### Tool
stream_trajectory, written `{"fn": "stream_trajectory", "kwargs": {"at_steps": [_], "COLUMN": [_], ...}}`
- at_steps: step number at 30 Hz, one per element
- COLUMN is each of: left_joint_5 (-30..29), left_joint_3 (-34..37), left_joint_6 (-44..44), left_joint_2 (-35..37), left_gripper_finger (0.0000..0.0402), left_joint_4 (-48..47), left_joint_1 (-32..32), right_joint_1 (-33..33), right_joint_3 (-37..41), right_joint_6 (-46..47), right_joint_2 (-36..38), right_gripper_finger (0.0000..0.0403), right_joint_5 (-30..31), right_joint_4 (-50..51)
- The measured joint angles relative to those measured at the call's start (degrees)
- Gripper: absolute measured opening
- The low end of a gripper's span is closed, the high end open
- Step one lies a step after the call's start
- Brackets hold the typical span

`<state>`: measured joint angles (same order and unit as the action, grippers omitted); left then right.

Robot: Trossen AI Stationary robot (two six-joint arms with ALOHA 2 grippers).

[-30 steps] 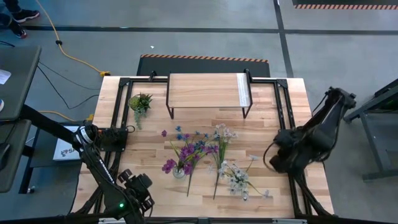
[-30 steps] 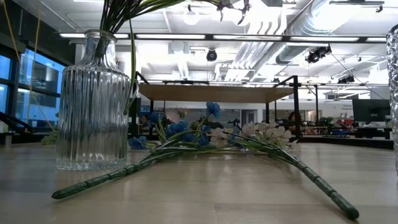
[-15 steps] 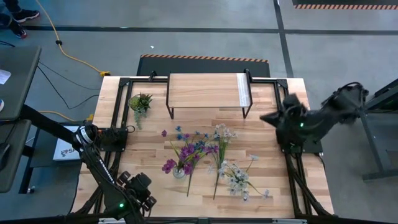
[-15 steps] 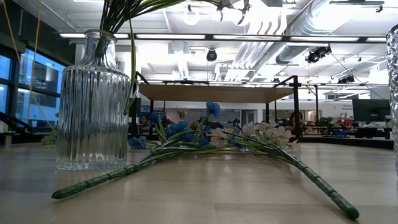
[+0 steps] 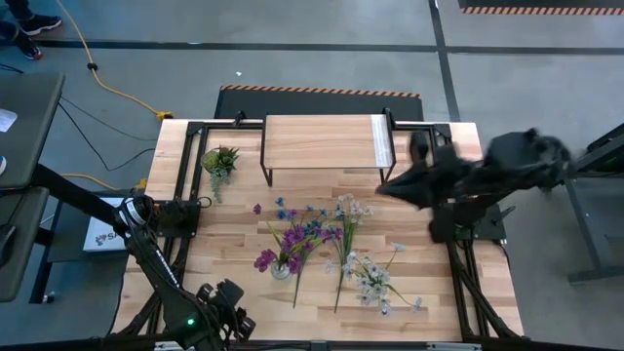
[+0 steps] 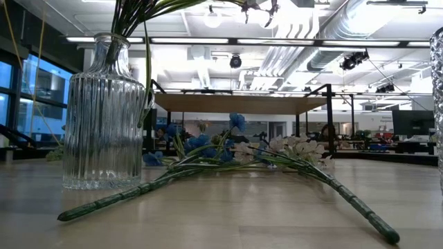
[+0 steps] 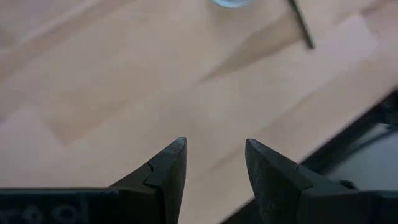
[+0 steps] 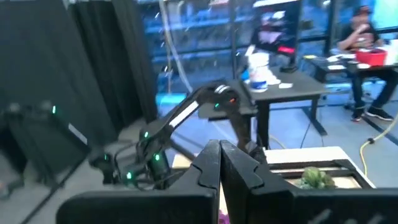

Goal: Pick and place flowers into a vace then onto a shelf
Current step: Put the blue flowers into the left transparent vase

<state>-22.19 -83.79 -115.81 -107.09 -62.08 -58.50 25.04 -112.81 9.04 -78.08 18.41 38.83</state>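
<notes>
Fingers (image 8: 219, 163) of the right arm pressed together, no writing readable.

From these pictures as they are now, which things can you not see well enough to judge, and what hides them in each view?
- Low view: a second glass vessel is cut off by the right edge; its contents do not show.
- Low view: the blossoms in the ribbed vase are cut off by the top edge.
- High view: the right gripper is blurred by motion.
- Left wrist view: a thin dark stem and a glass object run off the top edge.
</notes>
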Motion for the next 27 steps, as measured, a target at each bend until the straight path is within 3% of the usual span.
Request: {"fn": "stream_trajectory", "kwargs": {"at_steps": [7,14,19,27], "left_joint_5": [-6.3,-8.8,-11.0,-9.3], "left_joint_3": [0.0,0.0,0.0,0.0], "left_joint_6": [0.0,1.6,2.0,6.5], "left_joint_2": [0.0,0.0,0.0,-1.3], "left_gripper_finger": [0.0198,0.0198,0.0198,0.0198], "left_joint_4": [7.2,13.1,13.7,19.8], "left_joint_1": [0.0,0.0,0.0,4.0], "right_joint_1": [-4.3,-7.6,-8.0,-8.1], "right_joint_3": [-11.3,-22.2,-20.4,-22.2], "right_joint_6": [-5.5,-7.6,-9.5,-10.7], "right_joint_2": [-12.3,-20.7,-21.0,-20.9], "right_gripper_finger": [0.0000,0.0000,0.0000,0.0000], "right_joint_5": [-13.1,-15.5,-20.2,-20.4], "right_joint_4": [6.6,19.5,19.0,18.9]}}
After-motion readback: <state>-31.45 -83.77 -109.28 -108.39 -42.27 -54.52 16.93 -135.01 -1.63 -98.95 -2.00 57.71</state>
